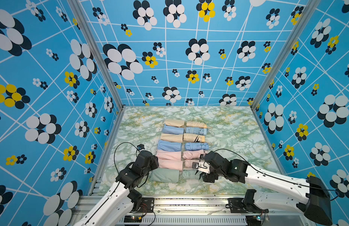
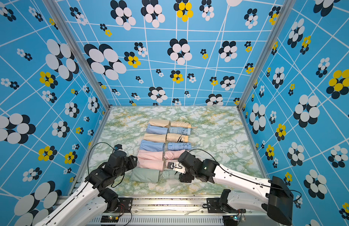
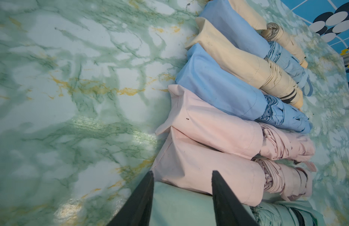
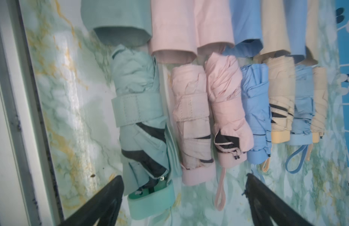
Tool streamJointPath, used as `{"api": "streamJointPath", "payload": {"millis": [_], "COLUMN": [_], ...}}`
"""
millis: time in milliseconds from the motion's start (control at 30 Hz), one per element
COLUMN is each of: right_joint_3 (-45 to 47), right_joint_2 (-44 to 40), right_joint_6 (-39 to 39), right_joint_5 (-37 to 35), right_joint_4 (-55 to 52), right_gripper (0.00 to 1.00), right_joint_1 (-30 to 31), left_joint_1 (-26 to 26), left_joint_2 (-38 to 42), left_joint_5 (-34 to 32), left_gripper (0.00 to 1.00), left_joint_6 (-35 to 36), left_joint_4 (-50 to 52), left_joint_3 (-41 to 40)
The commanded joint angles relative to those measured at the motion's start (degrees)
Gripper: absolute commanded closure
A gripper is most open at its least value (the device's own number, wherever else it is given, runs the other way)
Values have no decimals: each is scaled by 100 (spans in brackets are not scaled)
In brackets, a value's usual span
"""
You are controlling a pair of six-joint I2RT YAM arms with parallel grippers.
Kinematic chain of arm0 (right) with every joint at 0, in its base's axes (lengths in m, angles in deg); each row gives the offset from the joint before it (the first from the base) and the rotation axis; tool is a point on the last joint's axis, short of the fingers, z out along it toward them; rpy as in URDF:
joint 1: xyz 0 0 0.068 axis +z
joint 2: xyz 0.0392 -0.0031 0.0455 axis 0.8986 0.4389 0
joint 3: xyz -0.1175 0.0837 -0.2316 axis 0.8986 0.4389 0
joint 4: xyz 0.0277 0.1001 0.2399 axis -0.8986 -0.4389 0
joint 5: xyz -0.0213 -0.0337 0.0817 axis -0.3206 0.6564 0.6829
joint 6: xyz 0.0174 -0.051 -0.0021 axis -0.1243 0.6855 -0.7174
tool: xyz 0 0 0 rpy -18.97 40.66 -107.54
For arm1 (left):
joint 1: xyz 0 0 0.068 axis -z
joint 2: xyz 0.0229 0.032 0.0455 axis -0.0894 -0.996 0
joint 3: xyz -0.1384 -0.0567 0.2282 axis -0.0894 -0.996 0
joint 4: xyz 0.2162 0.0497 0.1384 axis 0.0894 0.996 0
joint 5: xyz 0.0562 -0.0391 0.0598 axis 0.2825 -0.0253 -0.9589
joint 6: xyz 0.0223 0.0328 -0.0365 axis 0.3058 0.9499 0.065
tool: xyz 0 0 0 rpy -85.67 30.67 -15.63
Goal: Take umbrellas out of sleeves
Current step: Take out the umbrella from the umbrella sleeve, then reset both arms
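**Finishing up: seven umbrellas out, seven sleeves flat**

On the left, my left gripper (image 3: 182,174) hangs over the closed end of the green sleeve (image 3: 179,205), the one nearest my base. Its jaws are partly spread. The cloth lies under them, and as far as I can see I have hold of nothing.

Next come the sleeves (image 1: 171,148): seven in a tidy column on the table (image 1: 238,137), in beige, blue, beige, blue, pink, pink and green. They lie side by side, their mouths facing right.

Just past those mouths lie the umbrellas (image 1: 196,146), a matching column of seven. Each is rolled and strapped and lies end to end with its own sleeve. The green umbrella (image 4: 138,117) sits with its tip just at the green sleeve's mouth, but clear of it.

On the right, my right gripper (image 4: 184,177) is spread wide and empty. It hovers by the handle ends of the green umbrella and the nearest pink umbrella (image 4: 189,117).

By my judgement the job is as good as done. I see no umbrella left inside a sleeve, and all that remains is to draw both arms away.
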Motion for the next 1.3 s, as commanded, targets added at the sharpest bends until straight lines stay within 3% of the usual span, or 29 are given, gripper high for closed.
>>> {"api": "streamJointPath", "payload": {"millis": [0, 300, 500, 900, 1267], "right_joint_3": [222, 434, 473, 562, 947], "right_joint_2": [-277, -607, -607, -255, 367], "right_joint_6": [-435, -817, -1167, -1919, -2506], "right_joint_5": [-131, -768, -933, -1152, -1201], "right_joint_4": [987, 2139, 2433, 3118, 3928], "right_gripper": [1, 1, 1, 1, 1], "right_joint_1": [-35, -183, -649, -2415, -3784], "left_joint_1": [-37, -45, -136, -738, -1103], "left_joint_2": [3, -386, -735, -1137, -1490], "left_joint_5": [-282, -729, -961, -1264, -1417], "left_gripper": [47, 36, 23, 3, 1], "left_joint_6": [261, 763, 1172, 1998, 2943], "left_joint_4": [80, -551, -1130, -2205, -3809], "left_joint_3": [249, 482, 527, 334, -368]}}
